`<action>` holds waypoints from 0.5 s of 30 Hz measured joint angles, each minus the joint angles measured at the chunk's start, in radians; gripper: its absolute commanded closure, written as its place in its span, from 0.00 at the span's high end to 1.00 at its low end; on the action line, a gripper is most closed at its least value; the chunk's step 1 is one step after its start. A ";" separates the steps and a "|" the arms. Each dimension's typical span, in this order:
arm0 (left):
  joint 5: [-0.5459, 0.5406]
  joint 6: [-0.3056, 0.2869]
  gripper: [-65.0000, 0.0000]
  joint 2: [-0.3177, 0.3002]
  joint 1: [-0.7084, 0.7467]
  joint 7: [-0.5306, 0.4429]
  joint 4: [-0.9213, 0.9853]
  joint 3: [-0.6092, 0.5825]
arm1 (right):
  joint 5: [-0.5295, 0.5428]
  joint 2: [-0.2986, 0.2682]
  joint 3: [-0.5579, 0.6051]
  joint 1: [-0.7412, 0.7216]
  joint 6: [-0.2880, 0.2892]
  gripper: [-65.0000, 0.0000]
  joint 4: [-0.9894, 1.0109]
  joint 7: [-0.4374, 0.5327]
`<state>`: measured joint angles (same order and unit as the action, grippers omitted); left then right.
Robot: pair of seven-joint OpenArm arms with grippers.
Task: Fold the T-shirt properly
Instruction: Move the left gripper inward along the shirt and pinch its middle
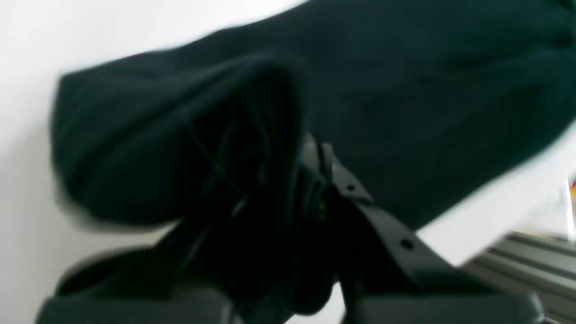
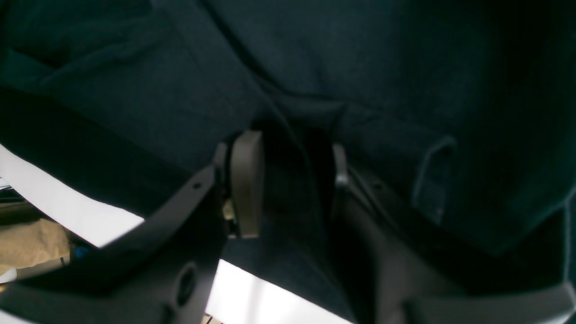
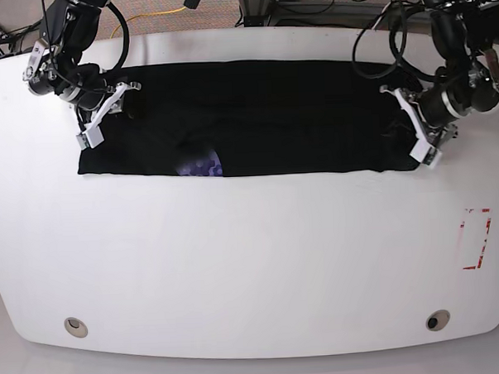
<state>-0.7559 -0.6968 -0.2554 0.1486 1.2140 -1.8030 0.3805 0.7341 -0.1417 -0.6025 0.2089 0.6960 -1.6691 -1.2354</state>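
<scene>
Both claws pinch the black T-shirt (image 3: 254,112) ends.

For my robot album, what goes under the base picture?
Both claws, left claw and right claw, pinch the ends of the black T-shirt on the white table.

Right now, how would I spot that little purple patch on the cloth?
Find the white table, then the long black T-shirt stretched across its far half between the two arms. Follow the shirt's near edge toward the base view's left: the blue-purple patch is the only colour on the black.
</scene>
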 measured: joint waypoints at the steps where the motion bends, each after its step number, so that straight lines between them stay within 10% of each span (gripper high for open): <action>1: -0.001 0.000 0.05 0.014 -0.004 -0.001 -0.014 -0.024 | 0.000 0.000 0.000 0.000 0.000 0.29 0.000 0.000; 15: 0.175 0.000 0.09 0.240 -0.064 0.004 -0.016 -0.297 | -0.002 0.000 0.000 -0.002 0.000 0.29 -0.001 0.000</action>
<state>-0.5808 -0.6968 -0.0158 0.0845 1.2182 -1.8187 0.0834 0.7319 -0.1421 -0.6022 0.2070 0.6964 -1.6699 -1.2354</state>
